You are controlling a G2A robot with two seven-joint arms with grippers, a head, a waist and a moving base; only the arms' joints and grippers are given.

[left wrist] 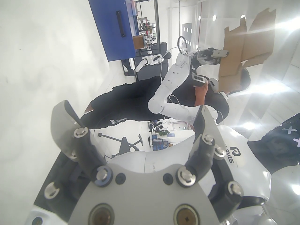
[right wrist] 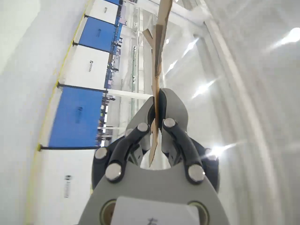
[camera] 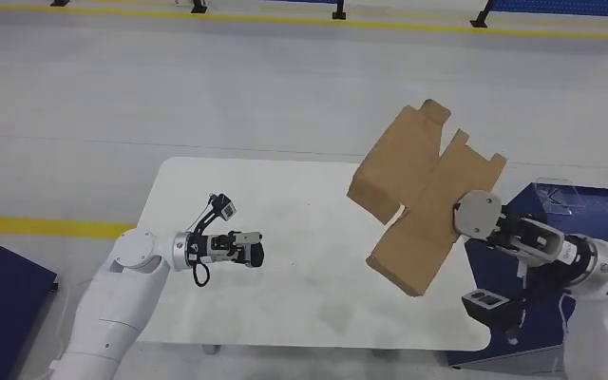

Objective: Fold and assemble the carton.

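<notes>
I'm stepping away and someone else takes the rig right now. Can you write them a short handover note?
Right end effector: shut on the carton, pinching one edge.
Left end effector: open and empty, over the left part of the table.
Carton: held in the air above the table's right side, flat, with its flaps spread out.
Done: the carton is picked up.
Left: all the folding and assembly.
</notes>
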